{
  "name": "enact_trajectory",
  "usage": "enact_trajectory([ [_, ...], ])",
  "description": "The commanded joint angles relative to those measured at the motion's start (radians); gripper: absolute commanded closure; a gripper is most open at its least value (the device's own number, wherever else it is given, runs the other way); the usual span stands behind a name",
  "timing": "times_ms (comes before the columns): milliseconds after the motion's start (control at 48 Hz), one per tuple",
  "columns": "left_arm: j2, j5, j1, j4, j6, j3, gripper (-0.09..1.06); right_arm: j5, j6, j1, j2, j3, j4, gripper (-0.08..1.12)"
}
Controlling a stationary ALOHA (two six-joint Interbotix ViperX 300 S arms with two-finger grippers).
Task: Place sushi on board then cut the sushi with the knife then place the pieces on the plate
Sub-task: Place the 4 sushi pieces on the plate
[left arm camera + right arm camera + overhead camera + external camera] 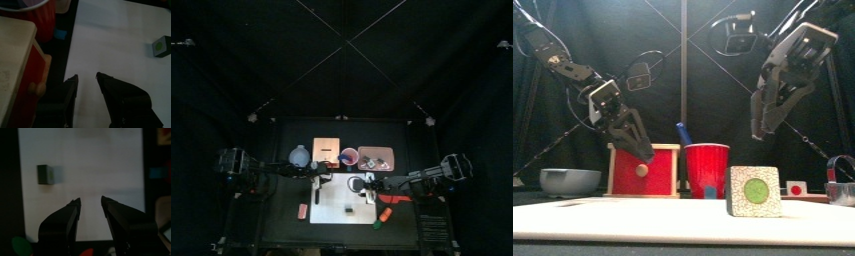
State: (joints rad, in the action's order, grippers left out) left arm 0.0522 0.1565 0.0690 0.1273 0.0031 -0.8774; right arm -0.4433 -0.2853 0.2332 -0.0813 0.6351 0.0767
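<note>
Both claws hang in the air over the flat white cutting board (647, 222), and both are empty. The left claw (85, 76) has its two fingers a little way apart. The right claw (90, 199) has its fingers just as far apart, so neither one is holding a thing. The small dark green sushi block (755, 191), with a white speckled face and a green middle, stands on its edge on the board. It is toward the right side, with nothing touching it. I think this is the tricky bit. The block is little and stands up thin, so a claw that comes down a bit off could bump it. Then it might fall flat or skid over the smooth board. The blue toy knife (686, 133) sits in the round red cup (708, 166) at the back, not picked up yet. The cup is just beside the pale wooden box with the red drawer front (644, 170). A claw going for the knife could hit the box or tip the cup over. If the knife is held crooked, the cut may just shove the sushi away. The flat pink tray (374, 157) waits at the back, and a piece could drop on the way there.
</note>
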Motion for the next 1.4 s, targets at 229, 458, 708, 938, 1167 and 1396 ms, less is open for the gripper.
enact_trajectory([
  [229,0.006,0.005,0.003,0.0,0.0,0.012,0.21,0.011,0.005,0.058,0.106,-0.121,-0.052,0.28],
  [458,0.006,0.005,0.002,0.0,-0.002,0.011,0.21,0.012,0.006,0.066,0.173,-0.175,-0.054,0.28],
  [708,0.006,0.003,0.002,0.0,-0.002,0.006,0.21,0.012,0.005,0.067,0.219,-0.196,-0.054,0.28],
  [938,0.006,0.003,0.002,0.0,-0.002,0.002,0.21,0.012,0.005,0.064,0.279,-0.215,-0.048,0.29],
  [1167,0.006,0.005,0.0,0.0,-0.002,0.002,0.21,0.015,0.003,0.054,0.255,-0.199,-0.046,0.39],
  [1396,0.006,0.005,0.0,0.0,0.0,0.002,0.21,-0.006,0.003,-0.051,0.083,-0.063,-0.044,0.4],
])
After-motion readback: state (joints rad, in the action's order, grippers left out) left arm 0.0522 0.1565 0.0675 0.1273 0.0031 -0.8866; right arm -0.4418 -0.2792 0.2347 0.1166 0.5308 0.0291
